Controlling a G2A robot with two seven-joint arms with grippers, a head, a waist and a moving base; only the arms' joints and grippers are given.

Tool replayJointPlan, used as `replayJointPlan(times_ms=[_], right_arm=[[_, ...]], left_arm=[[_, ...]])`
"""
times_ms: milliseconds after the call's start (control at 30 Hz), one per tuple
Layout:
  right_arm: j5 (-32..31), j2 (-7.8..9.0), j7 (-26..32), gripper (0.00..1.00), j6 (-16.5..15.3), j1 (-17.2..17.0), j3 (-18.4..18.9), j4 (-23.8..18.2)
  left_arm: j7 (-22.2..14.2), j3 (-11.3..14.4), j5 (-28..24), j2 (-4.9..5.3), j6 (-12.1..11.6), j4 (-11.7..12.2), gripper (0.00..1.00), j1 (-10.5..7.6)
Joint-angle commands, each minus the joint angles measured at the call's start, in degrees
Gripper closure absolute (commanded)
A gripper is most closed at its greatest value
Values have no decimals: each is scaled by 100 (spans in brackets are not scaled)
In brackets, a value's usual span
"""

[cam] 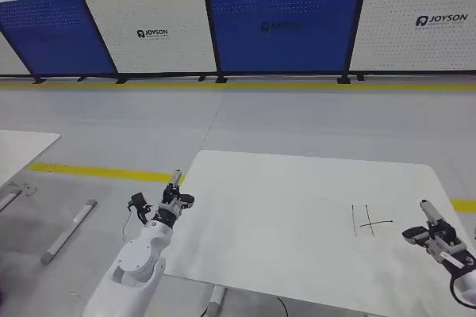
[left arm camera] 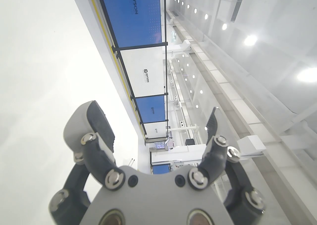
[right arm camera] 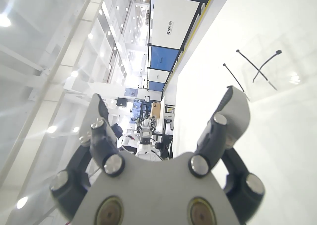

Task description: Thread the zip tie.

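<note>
Desk [cam: 301, 238]: white top with rounded corners, the largest item, standing on a grey floor.

Partition panels [cam: 282, 36]: blue and white, in a row behind a yellow floor line [cam: 103, 171], well beyond the desk.

Left arm [cam: 143, 257]: white, stationed at the desk's left edge. Left pincer [left arm camera: 158, 122]: released, jaws spread wide, nothing between them, beside the desk's left edge.

Right arm [cam: 460, 265]: at the desk's right front corner. Right pincer [right arm camera: 164, 99]: released, jaws spread wide, holding nothing, near the zip ties but apart from them.

Zip ties, three, black and thin, flat on the right part of the desk, well apart from the left pincer. First zip tie [right arm camera: 234, 77]: lies alone, just beside the others. Second zip tie [right arm camera: 249, 62] and third zip tie [right arm camera: 268, 60]: crossed over one another.
</note>
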Motion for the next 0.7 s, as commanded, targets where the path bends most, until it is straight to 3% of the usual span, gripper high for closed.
replayJointPlan(times_ms=[0,133,267,333,467,600,667], right_arm=[[-68,68,934,0,27,217,160,137],[-207,220,2243,0,53,726,495,402],[-648,375,3400,0,212,1361,466,650],[-849,433,3690,0,243,1714,396,811],[-1365,536,4521,0,175,2383,-70,1177],[-1657,635,4554,0,306,3026,-808,1818],[-1685,647,4554,0,382,3164,-864,1958]], left_arm=[[0,0,0,0,0,0,0,0],[0,0,0,0,0,0,0,0],[0,0,0,0,0,0,0,0],[0,0,0,0,0,0,0,0],[0,0,0,0,0,0,0,0],[0,0,0,0,0,0,0,0],[0,0,0,0,0,0,0,0]])
